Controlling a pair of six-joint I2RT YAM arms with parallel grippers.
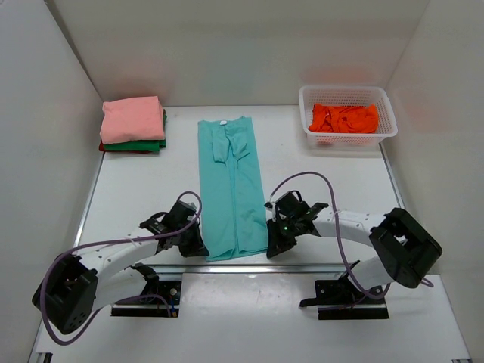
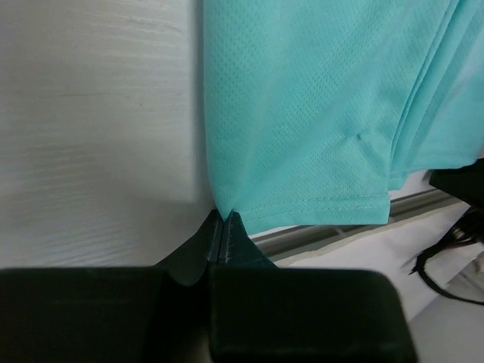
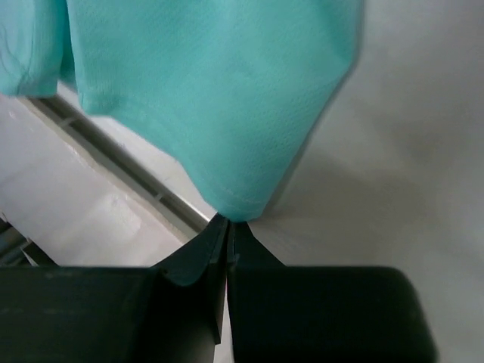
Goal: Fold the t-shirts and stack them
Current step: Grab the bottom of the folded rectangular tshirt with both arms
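White table, white walls; left gripper, right gripper pinched on teal t-shirt hem corners (near edge)

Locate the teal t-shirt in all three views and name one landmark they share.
Top external: teal t-shirt lies lengthwise at centre, hem nearest the arms.
Left wrist: upper right, hem corner pinched in the left gripper.
Right wrist: upper half, hem corner pinched in the right gripper.
Shared landmark: the metal strip beside the hem.
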